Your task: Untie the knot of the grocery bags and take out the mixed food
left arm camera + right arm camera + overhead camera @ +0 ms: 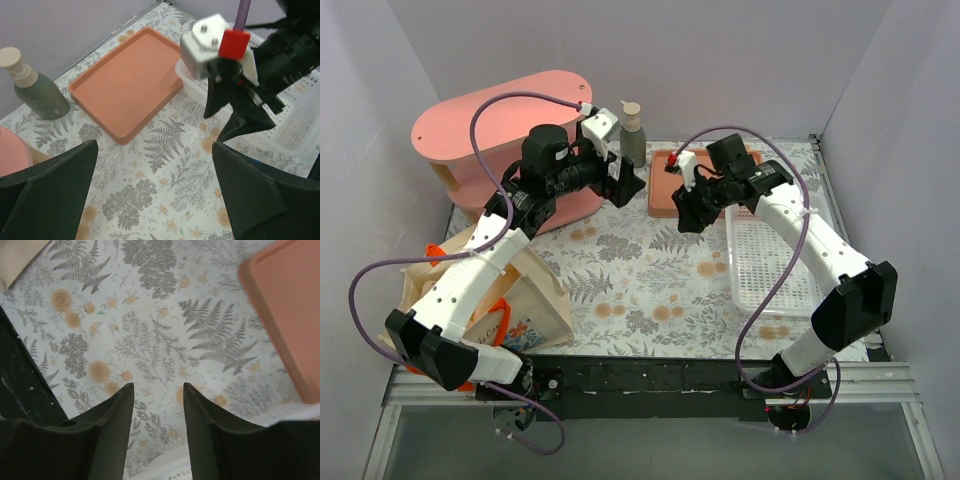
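Note:
The cream canvas tote (525, 305) with orange handles and colourful print stands at the near left, partly under my left arm. A corner of cream fabric (20, 257) shows at the top left of the right wrist view. The tan plastic bag and the mixed food are out of view. My left gripper (630, 187) is wide open and empty above the floral cloth, near the back; the cloth shows between its fingers in the left wrist view (155, 190). My right gripper (688, 210) faces it, open and empty, and shows in both wrist views (235, 107) (157, 386).
A salmon tray (662, 195) (127, 85) (290, 300) lies at the back middle. A grey pump bottle (633, 135) (37, 87) stands to the left of it. A white mesh basket (765, 260) (297, 122) lies at the right. A pink oval shelf (500, 120) stands at the back left.

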`<state>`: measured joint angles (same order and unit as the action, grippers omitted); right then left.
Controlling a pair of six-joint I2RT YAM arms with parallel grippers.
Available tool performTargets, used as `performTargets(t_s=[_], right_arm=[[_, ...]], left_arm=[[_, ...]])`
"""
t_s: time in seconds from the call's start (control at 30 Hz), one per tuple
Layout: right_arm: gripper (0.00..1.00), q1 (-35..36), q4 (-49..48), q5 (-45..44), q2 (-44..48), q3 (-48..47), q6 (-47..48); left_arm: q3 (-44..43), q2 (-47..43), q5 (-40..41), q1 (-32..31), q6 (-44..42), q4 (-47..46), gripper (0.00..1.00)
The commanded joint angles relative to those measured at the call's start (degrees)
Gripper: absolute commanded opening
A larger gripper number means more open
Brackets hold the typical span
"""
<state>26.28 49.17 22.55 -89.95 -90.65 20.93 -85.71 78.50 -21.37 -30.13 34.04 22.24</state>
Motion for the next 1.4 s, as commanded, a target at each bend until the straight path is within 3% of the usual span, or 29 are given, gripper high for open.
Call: performTargets(t_s=[0.0, 0.1, 0.23, 0.43, 0.6, 0.67, 0.77, 0.8, 0.9, 0.93, 1.07, 1.2, 1.37], right_arm=[[0.41, 2.9, -2.2, -0.7, -0.9, 4.9, -3.9], [0.31, 2.9, -2.5, -3.4, -0.5, 9.5, -6.4], [0.23, 1.9, -1.9, -11.1, 3.3, 15.7, -4.4], [0.21, -2.1, -0.8, -14.1, 7.6, 25.7, -3.3], [0.20, -3.6, 1.2, -13.1, 6.9, 21.6, -0.5], [0.26, -3.3, 2.5, -5.8, 5.2, 16.2, 1.3], [0.59, -0.8, 1.3, 5.3, 1.3, 4.5, 2.5], [0.63, 0.2, -0.5, 8.3, -0.2, 1.8, 2.5], [0.68, 4.4, -6.6, 19.4, -6.3, -7.9, 0.9], [0.69, 6.9, -8.4, 21.4, -9.2, -11.3, -0.5], [0.76, 15.3, -10.1, 28.5, -17.2, -21.5, 0.2], [0.78, 24.1, -15.9, 26.2, -21.0, -23.5, -1.4], [0.78, 33.6, -19.7, 22.3, -27.9, -29.0, -3.1]], left_arm=[[-0.6, -5.0, 1.9, -0.3, -2.9, 6.9, 0.98], [-3.4, -5.8, 7.1, -0.3, -4.4, 9.4, 0.98], [-16.8, -1.1, 14.9, -0.3, -5.7, 21.2, 0.98], [-16.3, -1.9, 23.4, -0.2, -12.3, 27.4, 0.98], [-18.4, -4.4, 34.1, 1.8, -12.7, 36.4, 0.98], [-17.3, -7.8, 38.7, 2.9, -12.8, 39.4, 0.98], [-14.1, -12.3, 46.0, 4.5, -10.9, 36.0, 0.98], [-14.6, -12.2, 46.9, 6.0, -10.4, 34.2, 0.98], [-22.5, -7.3, 50.3, 8.3, -10.0, 28.5, 0.98], [-30.1, -5.4, 49.8, 8.3, -10.0, 28.0, 0.98], [-46.6, 6.0, 49.1, 8.3, -5.9, 29.4, 0.98], [-43.6, 6.1, 46.4, 8.3, -4.9, 24.9, 0.98], [-42.6, 4.5, 46.4, 8.3, -3.4, 25.6, 0.98]])
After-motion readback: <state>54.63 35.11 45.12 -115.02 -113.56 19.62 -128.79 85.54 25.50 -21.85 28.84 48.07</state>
